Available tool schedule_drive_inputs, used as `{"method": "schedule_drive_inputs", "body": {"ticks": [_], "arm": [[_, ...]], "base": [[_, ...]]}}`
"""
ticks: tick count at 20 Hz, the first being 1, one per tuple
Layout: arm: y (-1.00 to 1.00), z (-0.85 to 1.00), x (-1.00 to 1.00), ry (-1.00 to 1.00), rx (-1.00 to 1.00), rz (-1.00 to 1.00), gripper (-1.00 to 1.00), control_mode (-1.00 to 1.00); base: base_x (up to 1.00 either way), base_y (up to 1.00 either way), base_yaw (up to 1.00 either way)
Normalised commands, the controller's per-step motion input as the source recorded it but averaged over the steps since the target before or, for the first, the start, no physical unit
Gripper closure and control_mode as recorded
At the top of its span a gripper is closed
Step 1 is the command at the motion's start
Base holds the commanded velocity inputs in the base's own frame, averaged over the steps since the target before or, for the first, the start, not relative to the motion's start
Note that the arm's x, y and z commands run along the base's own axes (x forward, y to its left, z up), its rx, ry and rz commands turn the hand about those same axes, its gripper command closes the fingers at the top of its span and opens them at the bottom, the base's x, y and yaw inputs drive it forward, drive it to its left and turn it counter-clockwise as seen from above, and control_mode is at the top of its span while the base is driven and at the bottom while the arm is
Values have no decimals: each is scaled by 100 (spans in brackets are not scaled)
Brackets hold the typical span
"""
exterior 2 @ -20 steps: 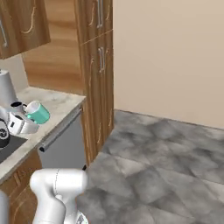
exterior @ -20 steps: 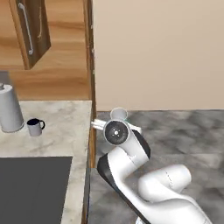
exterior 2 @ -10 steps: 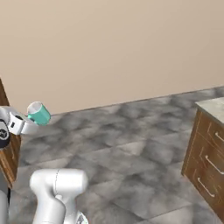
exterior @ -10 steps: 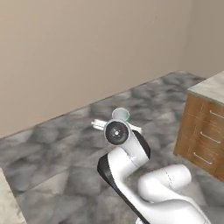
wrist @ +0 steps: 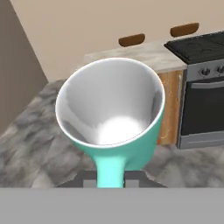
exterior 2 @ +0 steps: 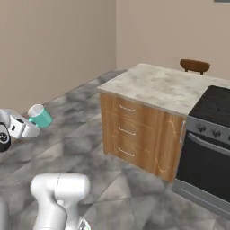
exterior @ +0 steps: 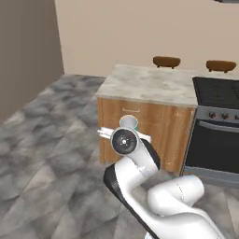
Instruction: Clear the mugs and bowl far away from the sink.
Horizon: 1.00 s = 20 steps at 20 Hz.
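My gripper (exterior 2: 29, 126) is shut on the handle of a light teal mug (exterior 2: 40, 116) with a white inside, holding it in the air above the floor. In the hand view the mug (wrist: 114, 114) sits right before the camera, mouth toward it, handle down between the fingers. From the left base view just the mug's rim (exterior: 128, 123) peeks over the wrist. The other mug, the bowl and the sink are out of view.
A wooden island (exterior 2: 134, 126) with a marble top (exterior: 149, 84) and drawers stands ahead. A stove with black cooktop (exterior 2: 211, 134) adjoins it on the right. Two brown stools (exterior: 166, 61) stand behind it. Grey tiled floor (exterior: 46, 140) lies open to the left.
The base has turned, so the whole scene has shifted from counter and cabinets to floor and now the island with the stove. The mug stays held in the gripper throughout.
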Motion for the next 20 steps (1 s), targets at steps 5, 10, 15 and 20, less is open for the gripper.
{"method": "schedule_drive_inputs", "body": {"ticks": [5,10,15,20], "arm": [[0,0,0,0,0,0,100,100],[0,0,0,0,0,0,100,100],[0,0,0,0,0,0,100,100],[0,0,0,0,0,0,100,100]], "base": [[45,-37,-75],[100,1,-21],[100,11,-16],[100,15,-12]]}}
